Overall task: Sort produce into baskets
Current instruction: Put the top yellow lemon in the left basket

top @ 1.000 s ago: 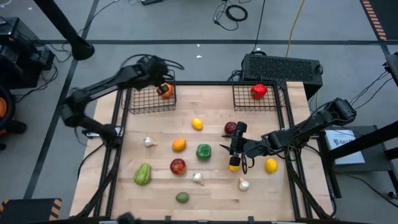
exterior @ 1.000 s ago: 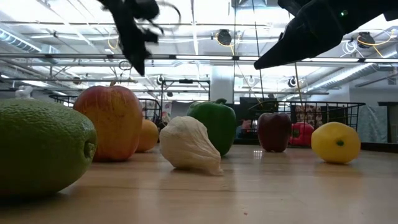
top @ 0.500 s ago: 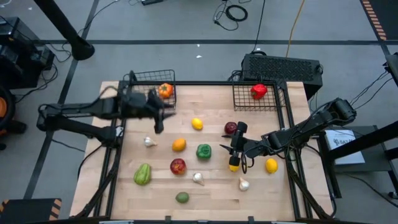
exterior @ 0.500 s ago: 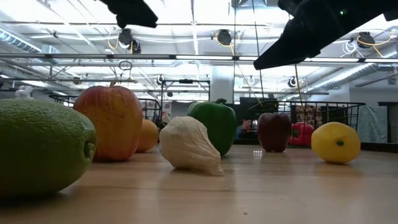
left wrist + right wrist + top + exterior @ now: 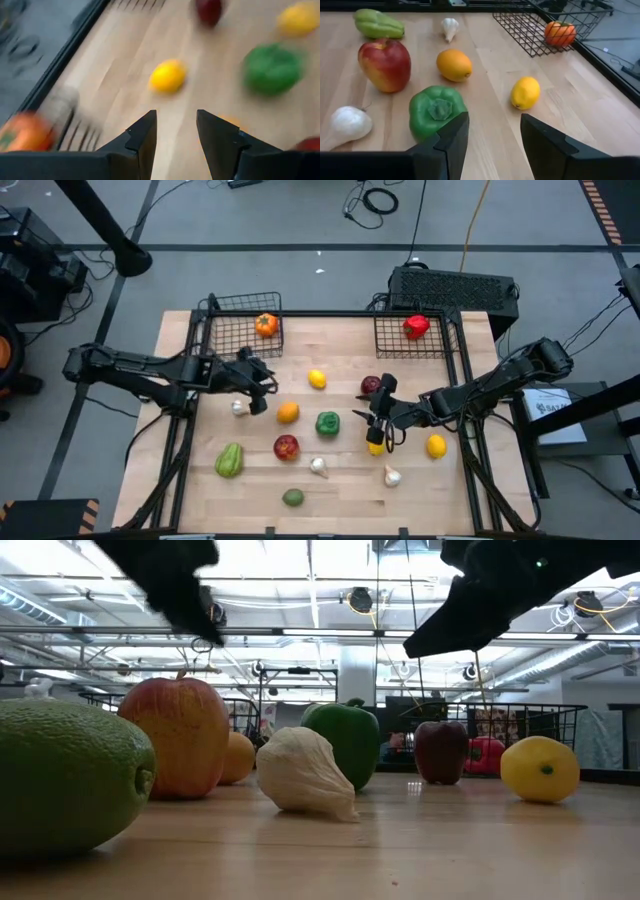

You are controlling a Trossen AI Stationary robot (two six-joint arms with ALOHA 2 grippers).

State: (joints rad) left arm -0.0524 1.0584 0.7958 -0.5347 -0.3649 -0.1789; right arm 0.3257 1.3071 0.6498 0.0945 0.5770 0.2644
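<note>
We see the left gripper (image 5: 258, 385) over the table (image 5: 340, 490) near the garlic (image 5: 239, 408), jaws apart, empty. Right gripper (image 5: 380, 425) over a lemon (image 5: 376, 446), jaws apart, nothing clamped. One basket (image 5: 240, 340) holds a tomato (image 5: 265, 325), the other basket (image 5: 415, 338) a red pepper (image 5: 416, 327). Remaining produce looks light, rigid, smooth; we'd pinch each across its middle.
</note>
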